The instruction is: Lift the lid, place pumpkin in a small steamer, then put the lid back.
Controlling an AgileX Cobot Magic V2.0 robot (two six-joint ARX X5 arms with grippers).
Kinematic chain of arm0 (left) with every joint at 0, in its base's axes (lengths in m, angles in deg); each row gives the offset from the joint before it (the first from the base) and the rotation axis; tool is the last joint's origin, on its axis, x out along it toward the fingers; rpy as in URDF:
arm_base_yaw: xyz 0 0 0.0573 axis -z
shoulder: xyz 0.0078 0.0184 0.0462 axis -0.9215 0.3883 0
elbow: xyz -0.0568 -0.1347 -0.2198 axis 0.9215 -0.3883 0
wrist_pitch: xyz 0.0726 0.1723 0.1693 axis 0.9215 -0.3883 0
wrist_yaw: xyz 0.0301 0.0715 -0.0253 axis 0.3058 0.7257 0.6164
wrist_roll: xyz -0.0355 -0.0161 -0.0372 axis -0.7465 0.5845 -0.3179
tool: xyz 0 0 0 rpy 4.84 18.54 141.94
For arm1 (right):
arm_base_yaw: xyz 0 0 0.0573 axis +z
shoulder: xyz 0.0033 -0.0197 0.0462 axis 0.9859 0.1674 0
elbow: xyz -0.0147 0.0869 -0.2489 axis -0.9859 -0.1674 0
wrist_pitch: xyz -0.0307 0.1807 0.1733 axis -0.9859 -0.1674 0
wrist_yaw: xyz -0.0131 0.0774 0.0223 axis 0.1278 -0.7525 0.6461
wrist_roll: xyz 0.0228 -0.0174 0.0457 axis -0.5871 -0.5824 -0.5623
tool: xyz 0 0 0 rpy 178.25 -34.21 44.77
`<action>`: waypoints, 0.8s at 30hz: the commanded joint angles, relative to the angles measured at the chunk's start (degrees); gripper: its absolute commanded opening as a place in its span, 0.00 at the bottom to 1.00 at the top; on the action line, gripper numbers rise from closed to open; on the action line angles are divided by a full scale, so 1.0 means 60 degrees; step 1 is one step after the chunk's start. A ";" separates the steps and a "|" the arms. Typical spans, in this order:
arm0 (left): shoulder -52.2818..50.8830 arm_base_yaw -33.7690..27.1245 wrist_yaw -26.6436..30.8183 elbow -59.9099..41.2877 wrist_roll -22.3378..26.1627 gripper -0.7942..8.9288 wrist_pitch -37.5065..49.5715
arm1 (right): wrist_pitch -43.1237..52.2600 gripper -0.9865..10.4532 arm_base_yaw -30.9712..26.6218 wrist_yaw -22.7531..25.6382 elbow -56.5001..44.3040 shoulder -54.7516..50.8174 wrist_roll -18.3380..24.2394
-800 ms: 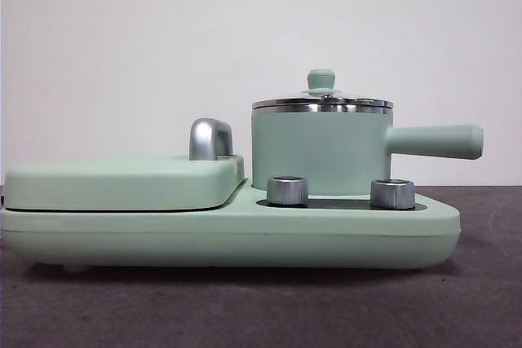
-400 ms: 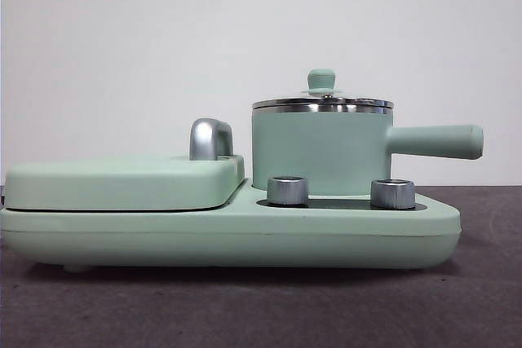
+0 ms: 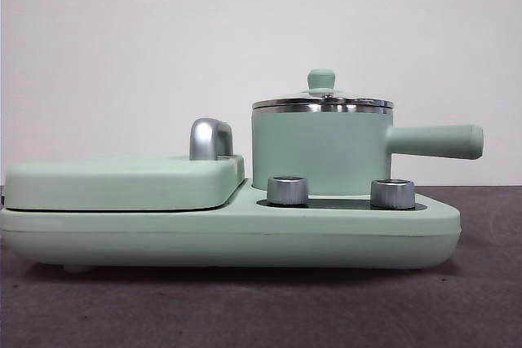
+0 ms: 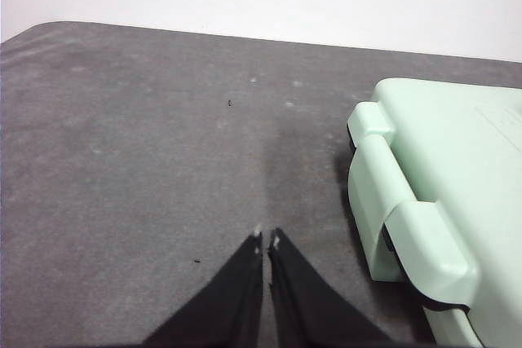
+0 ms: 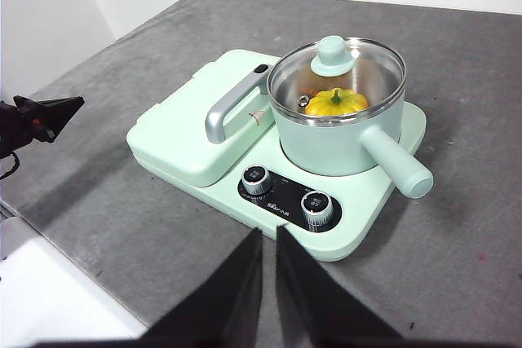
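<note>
Lid (image 5: 336, 59) sits on the small steamer (image 5: 338, 140), pumpkin (image 5: 336, 102) inside. Left gripper (image 4: 266, 240) and right gripper (image 5: 266, 232) both closed, holding nothing, above the counter (image 5: 457, 226).

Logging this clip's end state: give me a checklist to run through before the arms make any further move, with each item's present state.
1. Pumpkin inside small steamer: ok.
2. Lid on the steamer's rim, knob up: ok.
3. Steamer on its base, behind the two dials: ok.
4. Left hand shut, holding nothing, over bare table beside the base: ok.
5. Right hand shut, holding nothing, back from the steamer: ok.
6. Lid level all round: ok.
</note>
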 commanded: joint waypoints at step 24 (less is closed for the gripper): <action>-0.0018 -0.0004 0.0036 -0.0179 0.0000 0.10 -0.0044 | 0.6284 0.11 -0.4433 0.2495 -0.7861 -0.2492 0.0783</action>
